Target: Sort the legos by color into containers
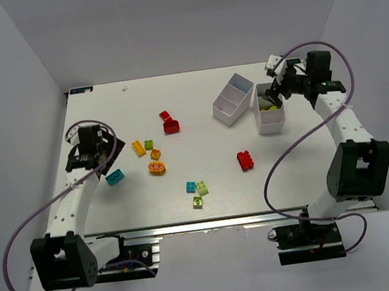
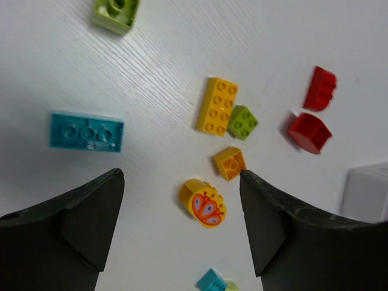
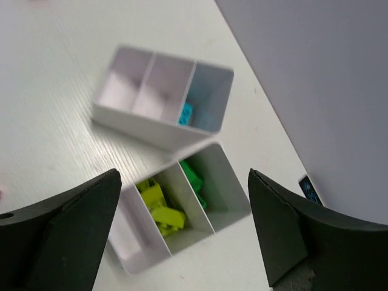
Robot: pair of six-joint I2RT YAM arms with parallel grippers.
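Loose legos lie on the white table: a cyan brick [image 2: 86,131], a yellow brick [image 2: 217,105], a green one [image 2: 242,122], an orange one [image 2: 230,162], a round yellow piece with an orange pattern [image 2: 203,202] and two red ones [image 2: 310,132]. My left gripper [image 2: 182,176] hangs open to the left of the round yellow piece, holding nothing. Over the nearer container [image 3: 145,260], my right gripper [image 3: 183,176] is open and empty. That container holds lime bricks [image 3: 159,206] and green bricks [image 3: 195,179]. The other container [image 3: 139,130] holds a cyan brick [image 3: 185,114].
A red brick [image 1: 245,160] lies alone mid-table. A cyan brick [image 1: 191,187] and two lime bricks [image 1: 202,187] sit near the front edge. The two containers [image 1: 233,99] stand at the back right. White walls enclose the table on three sides.
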